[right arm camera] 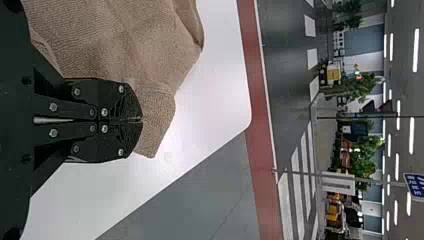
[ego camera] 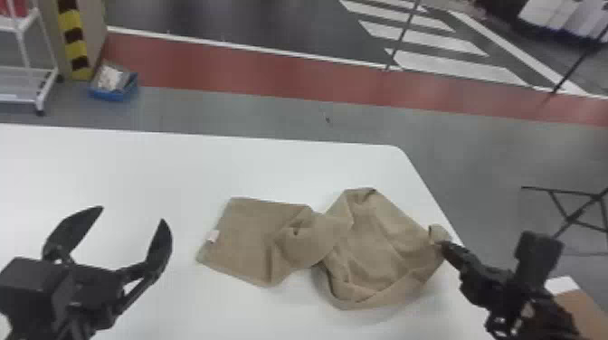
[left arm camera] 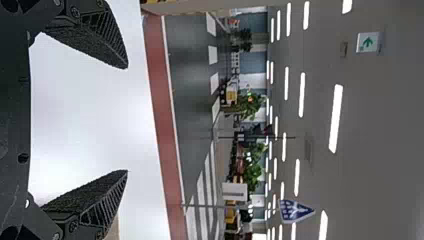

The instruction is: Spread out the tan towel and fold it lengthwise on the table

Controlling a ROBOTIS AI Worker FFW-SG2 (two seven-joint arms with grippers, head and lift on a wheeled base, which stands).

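White table [ego camera: 113,172], grey floor [ego camera: 475,153] past its edge. Right gripper [right arm camera: 140,120] is clamped on a bit of the tan towel [ego camera: 253,235] near the table's right edge, a small flap [right arm camera: 159,115] poking out past the fingertips. From there the cloth runs inward in a loose, rumpled heap, pinches to a twisted waist mid-table, then flattens toward the end with the white tag [ego camera: 212,236]. Left gripper [ego camera: 133,214] has its fingers spread wide, near that end but off the cloth.

We read this as the spreading step; no lengthwise fold yet. Can't quite tell if the pinch is one layer or two, so we treat it as possibly doubled.

To do it well: we bring the left in low and pin or pinch the tagged end first, else a pull on the right just drags the whole towel. Then we unroll the waist before adding tension, and stretch slowly, both hands low. The right side has little table to spare, so we shift the towel inboard rather than pull outward. Smooth edges, then fold.
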